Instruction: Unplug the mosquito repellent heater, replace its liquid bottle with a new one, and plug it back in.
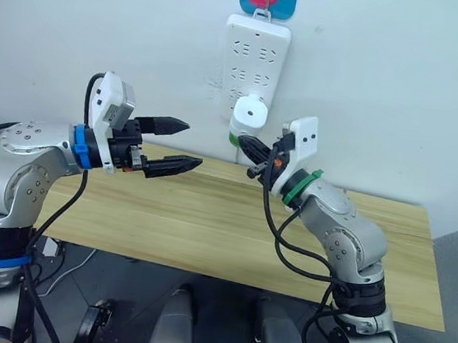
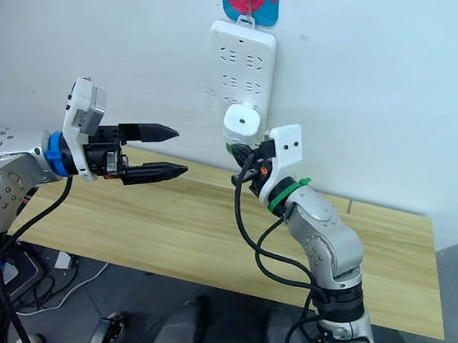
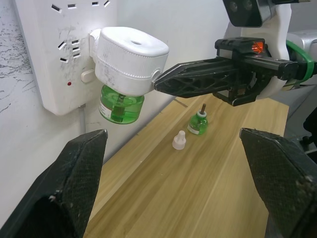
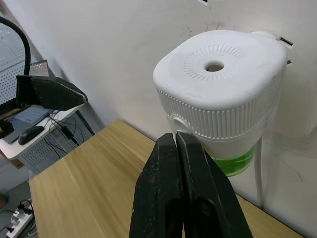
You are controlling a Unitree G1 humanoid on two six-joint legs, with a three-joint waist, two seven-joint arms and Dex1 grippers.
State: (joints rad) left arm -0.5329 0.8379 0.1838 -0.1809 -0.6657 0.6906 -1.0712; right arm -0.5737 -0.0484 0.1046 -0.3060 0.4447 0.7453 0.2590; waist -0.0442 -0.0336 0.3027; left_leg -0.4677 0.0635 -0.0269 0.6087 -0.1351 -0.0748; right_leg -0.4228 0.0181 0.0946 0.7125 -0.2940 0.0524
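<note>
Heater (image 1: 250, 113): plugged in, green bottle (image 3: 120, 105) beneath.
Right end effector (image 1: 246, 144): closed, touching heater at 6 o'clock.
Left end effector (image 1: 184, 144): wide, apart.

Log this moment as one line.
heater: plugged into power strip, green bottle fitted | right gripper: shut, at heater | left gripper: open, clear

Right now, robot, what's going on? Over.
Left pincer open, empty. Right pincer shut, touching the heater, plugged into the power strip. Capless bottle, loose cap on table.

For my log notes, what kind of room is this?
Probably an indoor lab or office test corner: a wooden table against a plain white wall, a power strip hung on it, and a desk with a mouse behind.
</note>
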